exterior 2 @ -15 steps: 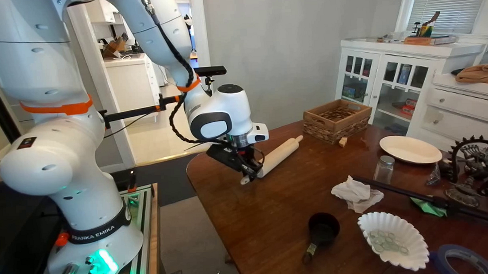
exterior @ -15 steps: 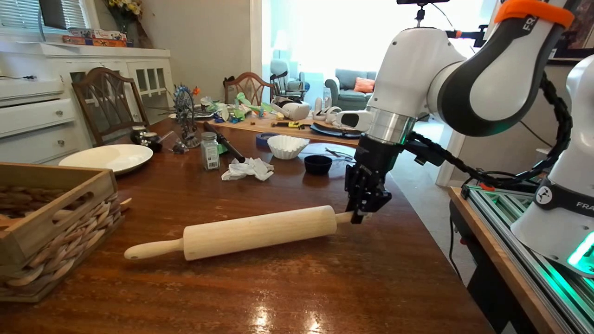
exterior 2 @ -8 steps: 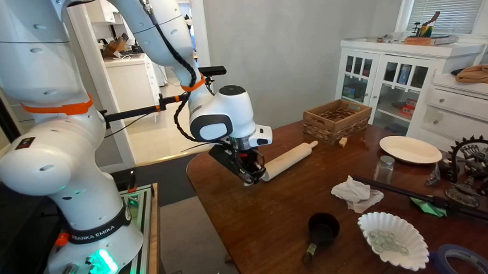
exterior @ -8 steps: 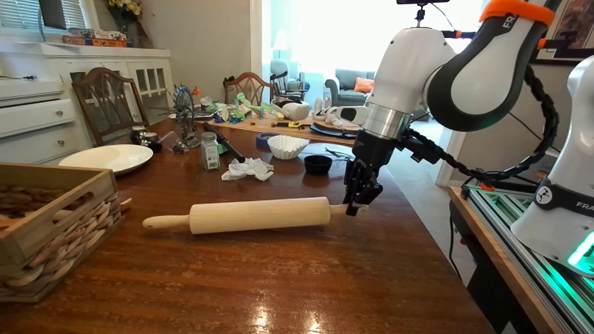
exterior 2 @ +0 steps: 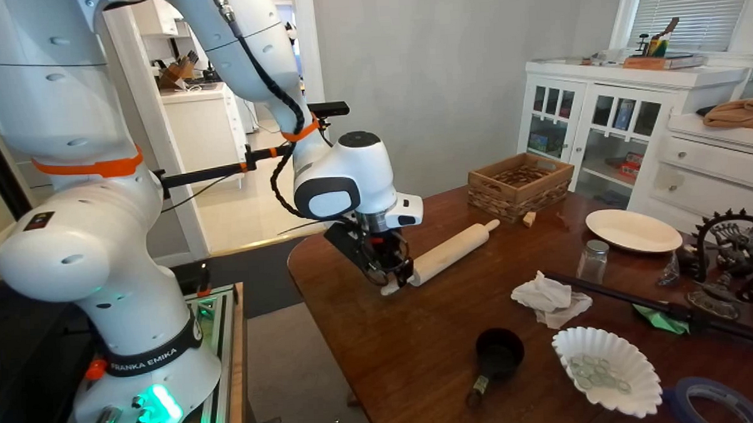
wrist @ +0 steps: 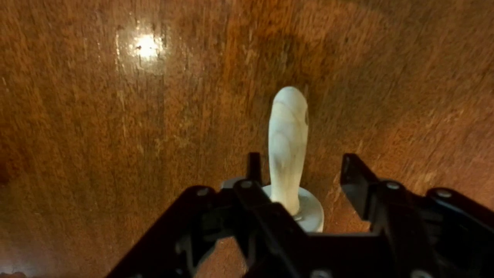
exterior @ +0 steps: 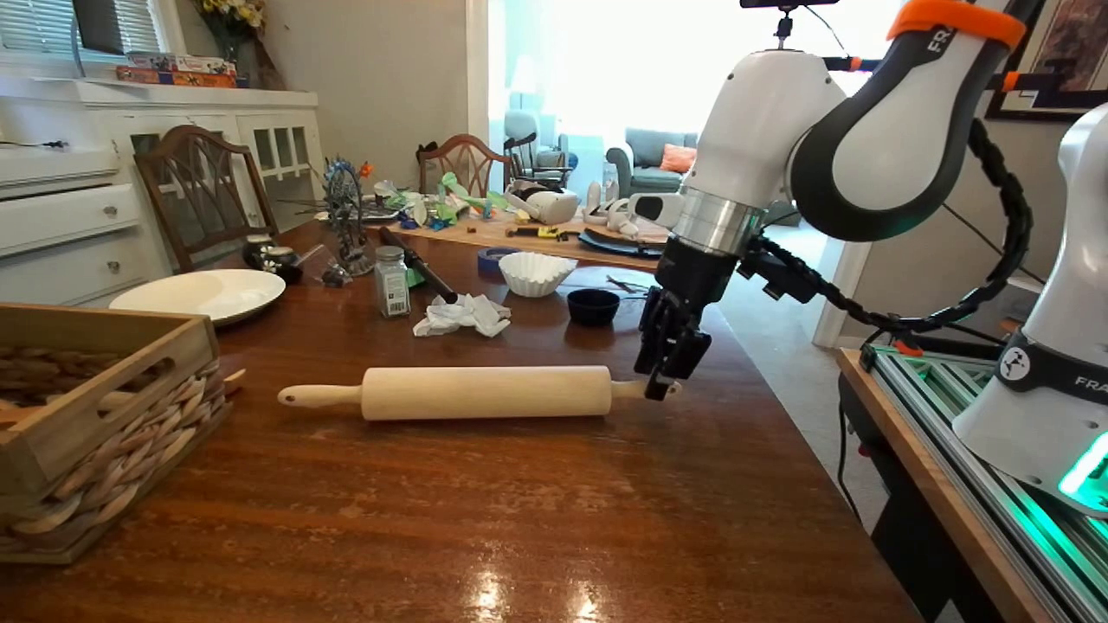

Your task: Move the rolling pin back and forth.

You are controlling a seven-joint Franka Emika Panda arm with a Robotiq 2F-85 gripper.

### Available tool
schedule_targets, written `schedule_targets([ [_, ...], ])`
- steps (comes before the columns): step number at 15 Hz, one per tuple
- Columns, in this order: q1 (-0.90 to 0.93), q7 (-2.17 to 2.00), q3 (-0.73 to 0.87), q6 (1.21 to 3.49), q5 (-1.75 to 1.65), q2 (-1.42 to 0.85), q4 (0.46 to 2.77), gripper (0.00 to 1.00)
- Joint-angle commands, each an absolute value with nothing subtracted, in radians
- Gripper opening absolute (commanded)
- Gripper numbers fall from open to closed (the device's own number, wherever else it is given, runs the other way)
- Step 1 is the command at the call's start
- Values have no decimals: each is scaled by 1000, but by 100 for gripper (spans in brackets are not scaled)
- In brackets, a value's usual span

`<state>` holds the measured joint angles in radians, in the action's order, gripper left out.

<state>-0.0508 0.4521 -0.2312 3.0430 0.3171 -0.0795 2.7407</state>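
On the table (exterior 2: 430,322) I see a wooden basket (exterior 2: 498,201), a white plate (exterior 2: 634,230), a lidded jar (exterior 2: 592,263) near a crumpled white wad (exterior 2: 545,293), a black cup (exterior 2: 499,350), and a fluted bowl (exterior 2: 640,381) holding what may be glass beads (exterior 2: 598,374).

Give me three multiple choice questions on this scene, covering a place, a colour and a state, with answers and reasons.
1. Where are the clear pebbles?
A basket
B black cup
C fluted bowl

2. What colour is the tape roll?
A blue
B red
C orange

3. At the rolling pin, the gripper is:
A shut tight
B open
C pointing up

1 C: an exterior view shows them inside.
2 A: blue in both exterior views.
3 B: the wrist view shows its fingers apart around the handle.
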Motion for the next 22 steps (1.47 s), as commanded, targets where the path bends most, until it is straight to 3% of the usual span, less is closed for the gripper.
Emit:
schedule_targets([
  [1, -32, 400, -229, 3045, 317, -22, 2762, 89],
  [3, -20, 330, -198, 3038, 239, 0, 2762, 100],
  [11, 1, 196, -243, 2844, 349, 203, 2762, 100],
  [15, 123, 130, -123, 2718, 342, 298, 2758, 100],
  [22, 148, 113, -52, 2658, 312, 322, 2743, 100],
])
